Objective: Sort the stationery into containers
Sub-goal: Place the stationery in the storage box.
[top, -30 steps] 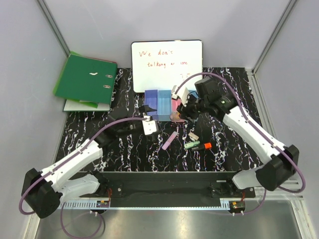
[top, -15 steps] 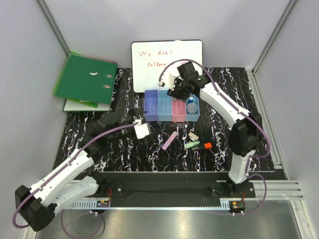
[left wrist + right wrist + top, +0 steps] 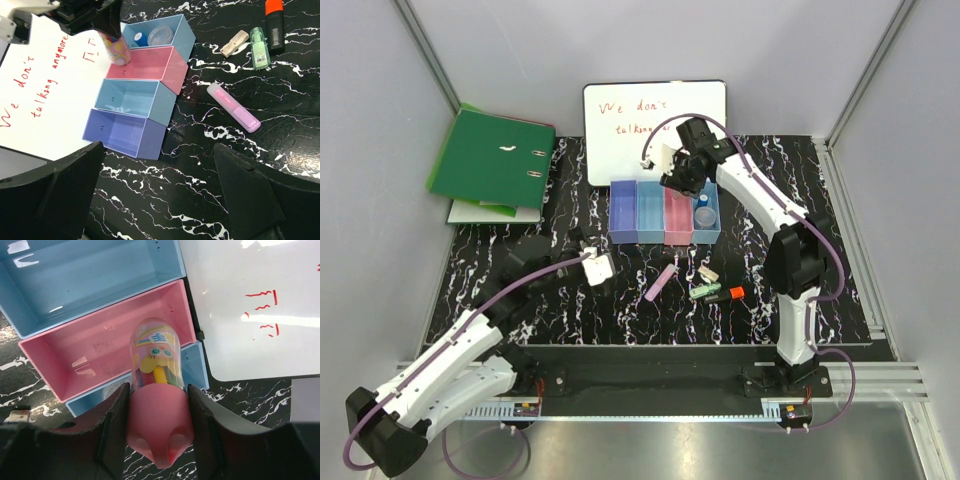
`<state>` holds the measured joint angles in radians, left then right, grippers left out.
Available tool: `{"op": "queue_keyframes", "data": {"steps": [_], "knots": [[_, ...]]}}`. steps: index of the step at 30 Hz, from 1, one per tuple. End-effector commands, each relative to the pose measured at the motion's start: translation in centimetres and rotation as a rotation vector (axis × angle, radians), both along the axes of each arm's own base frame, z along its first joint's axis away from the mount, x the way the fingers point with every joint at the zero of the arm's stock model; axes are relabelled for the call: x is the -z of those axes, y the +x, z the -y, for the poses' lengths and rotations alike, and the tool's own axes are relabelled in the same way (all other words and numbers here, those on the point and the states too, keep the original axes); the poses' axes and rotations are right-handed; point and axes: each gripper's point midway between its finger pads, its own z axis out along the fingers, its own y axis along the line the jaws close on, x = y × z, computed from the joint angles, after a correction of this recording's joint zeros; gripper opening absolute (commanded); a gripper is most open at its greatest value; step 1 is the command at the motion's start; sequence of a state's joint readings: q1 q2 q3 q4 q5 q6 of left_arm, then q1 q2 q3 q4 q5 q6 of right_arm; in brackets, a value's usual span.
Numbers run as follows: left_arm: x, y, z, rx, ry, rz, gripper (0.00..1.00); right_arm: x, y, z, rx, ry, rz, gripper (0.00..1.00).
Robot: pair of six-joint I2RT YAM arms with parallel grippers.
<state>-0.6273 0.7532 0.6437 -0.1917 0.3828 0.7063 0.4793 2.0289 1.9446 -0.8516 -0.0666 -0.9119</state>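
- Stationery (image 3: pixel 661 282) lies loose on the black marbled counter (image 3: pixel 620 320), in front of the row of four joined containers (image 3: pixel 623 212). All places below are given from that row.
- Green ring binder (image 3: pixel 492 160): behind the row and off to its left, well apart from it.
- Whiteboard (image 3: pixel 655 125) with red writing: directly behind the row.
- The row runs left to right as purple-blue, light blue, pink bin (image 3: pixel 145 62), light blue.
- Right gripper (image 3: pixel 159 430): reaches over the back of the row, its jaws pinching a pink piece (image 3: pixel 157 390) with a clear, cartoon-printed cap. The piece hangs over the pink bin near its far wall. I cannot tell whether it touches the bin.
- Left gripper (image 3: pixel 155 200): in front of the row toward its left end, jaws spread wide with nothing between them.
- Lilac marker (image 3: pixel 233 107): flat on the counter just in front of the pink bin, lying at a slant.
- Green highlighter (image 3: pixel 259 47) and orange highlighter (image 3: pixel 274 22): in front of the row's right end, just beside each other, farther out than the marker.
- Small pale block (image 3: pixel 235 42): between the row's right end and the green highlighter.
- Blue-capped bottle (image 3: pixel 138 37) and round clear piece (image 3: pixel 160 35): both inside the right-end light blue bin, side by side.
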Motion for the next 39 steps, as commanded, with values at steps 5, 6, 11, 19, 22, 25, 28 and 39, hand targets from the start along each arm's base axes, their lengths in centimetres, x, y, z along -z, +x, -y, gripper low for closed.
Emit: {"op": "queue_keyframes", "data": {"steps": [5, 6, 11, 19, 22, 25, 28, 39], "knots": [[-0.9, 0.6, -0.2, -0.025, -0.031, 0.037, 0.99, 0.6, 0.0, -0.9, -0.054, 0.008, -0.028, 0.0], [-0.9, 0.6, -0.1, -0.023, -0.032, 0.036, 0.99, 1.0, 0.0, -0.9, -0.057, 0.005, -0.033, 0.0], [-0.7, 0.6, -0.1, -0.02, -0.032, 0.032, 0.99, 3.4, 0.2, -1.5, -0.081, -0.002, -0.081, 0.0], [-0.2, 0.8, 0.0, -0.016, -0.035, 0.028, 0.99, 4.6, 2.2, -2.6, -0.096, -0.002, -0.076, 0.0], [0.0, 0.8, -0.1, -0.018, -0.037, 0.022, 0.99, 4.5, 2.8, -2.9, -0.09, 0.003, -0.066, 0.13], [0.1, 0.8, -0.1, -0.017, -0.037, 0.017, 0.99, 4.3, 3.3, -3.1, -0.087, 0.004, -0.056, 0.33], [0.1, 0.8, -0.1, -0.015, -0.038, 0.018, 0.99, 4.1, 3.7, -3.1, -0.079, -0.001, -0.044, 0.49], [0.0, 0.9, 0.2, -0.013, -0.061, 0.002, 0.99, 3.0, 4.7, -2.9, -0.058, -0.01, -0.002, 0.79]]}}
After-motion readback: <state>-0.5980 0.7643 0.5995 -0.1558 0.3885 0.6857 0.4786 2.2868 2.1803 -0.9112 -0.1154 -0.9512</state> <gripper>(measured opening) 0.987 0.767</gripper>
